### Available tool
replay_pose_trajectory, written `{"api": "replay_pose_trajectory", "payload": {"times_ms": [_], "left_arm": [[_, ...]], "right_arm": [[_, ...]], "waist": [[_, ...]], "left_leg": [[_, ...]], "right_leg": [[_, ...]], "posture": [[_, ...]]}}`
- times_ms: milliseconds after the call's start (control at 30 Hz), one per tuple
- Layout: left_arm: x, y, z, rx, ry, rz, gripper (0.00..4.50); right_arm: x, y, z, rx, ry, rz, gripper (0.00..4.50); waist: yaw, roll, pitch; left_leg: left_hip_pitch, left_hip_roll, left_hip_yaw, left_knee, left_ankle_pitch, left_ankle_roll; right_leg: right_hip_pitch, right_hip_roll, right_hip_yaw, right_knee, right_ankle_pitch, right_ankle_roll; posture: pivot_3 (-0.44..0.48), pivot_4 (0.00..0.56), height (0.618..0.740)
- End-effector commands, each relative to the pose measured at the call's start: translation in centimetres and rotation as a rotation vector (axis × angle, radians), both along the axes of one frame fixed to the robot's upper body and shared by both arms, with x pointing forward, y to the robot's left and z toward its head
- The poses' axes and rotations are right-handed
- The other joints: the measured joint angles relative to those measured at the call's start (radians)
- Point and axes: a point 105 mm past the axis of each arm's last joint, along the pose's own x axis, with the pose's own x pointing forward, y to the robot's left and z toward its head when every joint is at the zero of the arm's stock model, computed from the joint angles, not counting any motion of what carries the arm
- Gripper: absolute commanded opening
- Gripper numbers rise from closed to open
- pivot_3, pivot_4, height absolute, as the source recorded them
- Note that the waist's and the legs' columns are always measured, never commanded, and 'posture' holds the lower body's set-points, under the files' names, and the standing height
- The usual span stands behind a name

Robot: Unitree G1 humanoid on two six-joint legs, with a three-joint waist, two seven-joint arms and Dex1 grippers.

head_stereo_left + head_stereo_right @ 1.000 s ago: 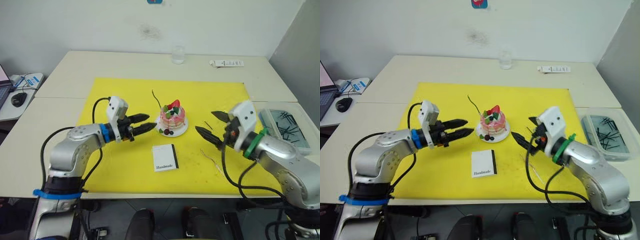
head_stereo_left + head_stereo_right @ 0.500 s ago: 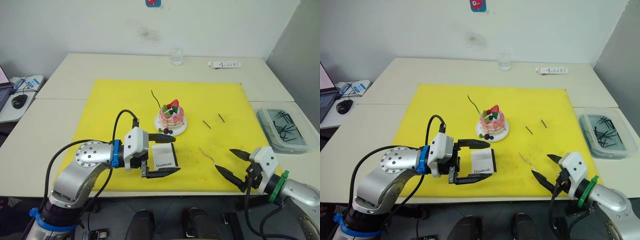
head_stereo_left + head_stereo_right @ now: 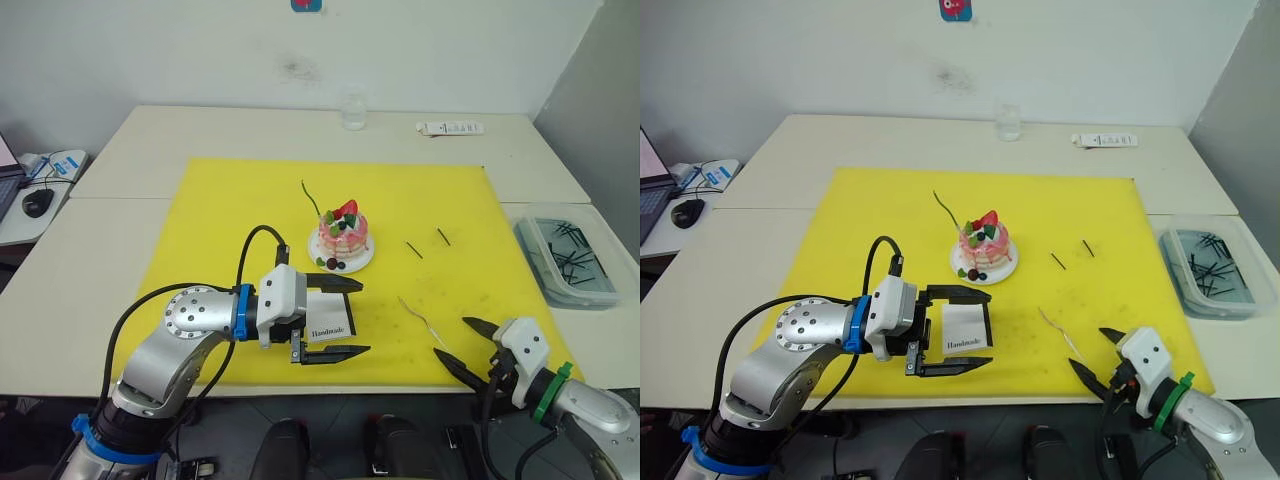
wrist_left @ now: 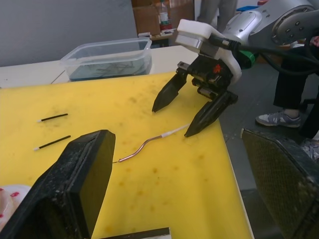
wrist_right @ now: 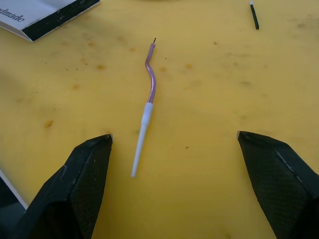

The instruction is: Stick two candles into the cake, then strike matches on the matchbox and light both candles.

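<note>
Overhead, left gripper spread wide above the matchbox, partly hiding it. Cake behind, one candle stuck in it. Left wrist: right gripper parted over second candle. Right wrist: matchbox cut off by frame edge.

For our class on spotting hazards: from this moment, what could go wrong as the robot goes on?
1. The candle is thin, wavy and flat on the yellow mat; the open right gripper may pinch the mat or flick it away.
2. The left gripper, jaws wide above the matchbox, could shove it toward the cake when coming down.
</note>
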Motion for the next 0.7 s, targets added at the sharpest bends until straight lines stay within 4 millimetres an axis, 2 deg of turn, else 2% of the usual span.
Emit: {"api": "replay_pose_trajectory", "payload": {"times_ms": [33, 200, 267, 333, 433, 633, 700], "left_arm": [[-0.69, -0.6, 0.7, -0.007, -0.04, -0.038, 4.46], [-0.58, -0.79, 0.77, -0.007, -0.041, -0.036, 4.46], [-0.61, -1.04, 1.01, -0.02, -0.042, -0.034, 4.5], [-0.84, -1.24, 1.14, -0.029, -0.041, -0.037, 4.5], [-1.15, -1.23, 0.87, -0.019, -0.042, -0.045, 4.5], [-1.06, -1.35, 0.63, -0.02, -0.036, -0.032, 4.5], [-1.02, -1.36, 0.58, -0.021, -0.034, -0.03, 4.5]], "right_arm": [[0.19, 0.9, 0.62, -0.009, -0.019, 0.037, 4.19], [0.29, 1.67, 0.8, -0.034, -0.001, 0.064, 4.19], [0.22, 1.84, 0.45, -0.04, 0.028, 0.081, 3.82], [0.48, 1.77, 0.23, -0.045, 0.036, 0.075, 3.31], [0.72, 1.86, 0.31, -0.044, 0.033, 0.08, 2.32], [1.01, 1.8, 0.69, -0.049, 0.029, 0.098, 0.13], [1.07, 1.74, 0.75, -0.05, 0.03, 0.099, 0.03]], "waist": [[0.0, 0.0, 0.0], [0.0, 0.0, 0.0], [0.0, 0.0, 0.0], [0.0, 0.0, 0.0], [-0.001, 0.0, 0.0], [0.0, 0.0, 0.0], [0.0, 0.0, 0.0]], "left_leg": [[0.0, 0.0, 0.0, 0.0, 0.0, 0.0], [0.0, 0.0, 0.0, 0.0, 0.0, 0.0], [0.0, 0.0, 0.0, 0.0, 0.0, 0.0], [0.0, 0.0, 0.0, 0.0, 0.0, 0.0], [0.0, 0.0, 0.0, 0.0, 0.0, 0.0], [0.0, -0.001, 0.0, 0.001, 0.0, 0.0], [0.0, -0.001, 0.001, 0.001, 0.0, 0.0]], "right_leg": [[0.0, 0.0, 0.0, 0.0, 0.0, 0.0], [0.0, 0.0, 0.0, 0.0, 0.0, 0.0], [0.0, 0.0, 0.0, 0.0, 0.0, 0.0], [0.0, 0.001, 0.0, 0.0, 0.0, 0.0], [0.0, 0.001, 0.0, 0.0, 0.0, 0.0], [0.001, 0.001, 0.0, 0.0, 0.001, 0.001], [0.001, 0.001, 0.0, 0.0, 0.001, 0.002]], "posture": [[0.0, 0.15, 0.74], [0.0, 0.15, 0.74], [0.0, 0.15, 0.74], [0.0, 0.15, 0.74], [0.0, 0.15, 0.74], [0.0, 0.15, 0.74], [0.0, 0.15, 0.74]]}}
